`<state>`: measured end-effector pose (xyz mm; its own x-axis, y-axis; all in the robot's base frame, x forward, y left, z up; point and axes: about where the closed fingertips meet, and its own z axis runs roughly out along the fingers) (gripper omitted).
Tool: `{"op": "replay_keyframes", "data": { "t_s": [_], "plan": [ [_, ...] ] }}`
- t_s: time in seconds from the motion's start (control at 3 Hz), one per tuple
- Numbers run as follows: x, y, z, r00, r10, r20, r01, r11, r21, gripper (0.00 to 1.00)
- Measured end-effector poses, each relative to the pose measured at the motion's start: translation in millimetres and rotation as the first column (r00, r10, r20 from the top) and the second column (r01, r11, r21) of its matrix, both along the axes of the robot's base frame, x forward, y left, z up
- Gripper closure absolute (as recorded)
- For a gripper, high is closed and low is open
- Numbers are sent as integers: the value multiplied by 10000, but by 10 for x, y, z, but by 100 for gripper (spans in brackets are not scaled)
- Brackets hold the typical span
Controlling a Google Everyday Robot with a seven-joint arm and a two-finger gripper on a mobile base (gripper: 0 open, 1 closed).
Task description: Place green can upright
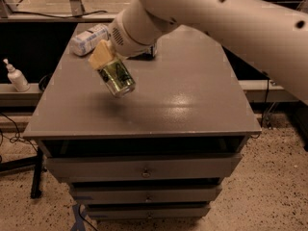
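Note:
The green can [118,77] is held tilted in the air above the left part of the grey cabinet top [192,100], its silver end pointing down and to the right. My gripper [107,61] is shut on the green can's upper part, with a tan finger [99,55] showing on its left side. The white arm reaches in from the upper right. A shadow lies on the top just under the can.
A clear plastic bottle with a white label [88,39] lies at the back left of the cabinet top. A dark object [150,53] shows behind the wrist, mostly hidden. A white pump bottle [13,76] stands on a shelf at left. Drawers [144,170] lie below the front edge.

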<state>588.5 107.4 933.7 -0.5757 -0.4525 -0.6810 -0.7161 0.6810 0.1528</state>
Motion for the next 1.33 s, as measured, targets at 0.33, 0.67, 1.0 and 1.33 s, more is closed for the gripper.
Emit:
{"op": "replay_keyframes", "data": {
  "t_s": [0.33, 0.67, 1.0, 1.33],
  "plan": [
    [-1, -170, 152, 9937, 61, 1120, -203, 9918, 1261, 100],
    [111, -390, 395, 9749, -367, 2195, -13, 9853, 1707, 100],
    [80, -377, 390, 9740, -425, 2226, -10, 9815, 1915, 100],
    [109, -378, 375, 9704, -619, 2333, -49, 9613, 2753, 100]
  ]
}}
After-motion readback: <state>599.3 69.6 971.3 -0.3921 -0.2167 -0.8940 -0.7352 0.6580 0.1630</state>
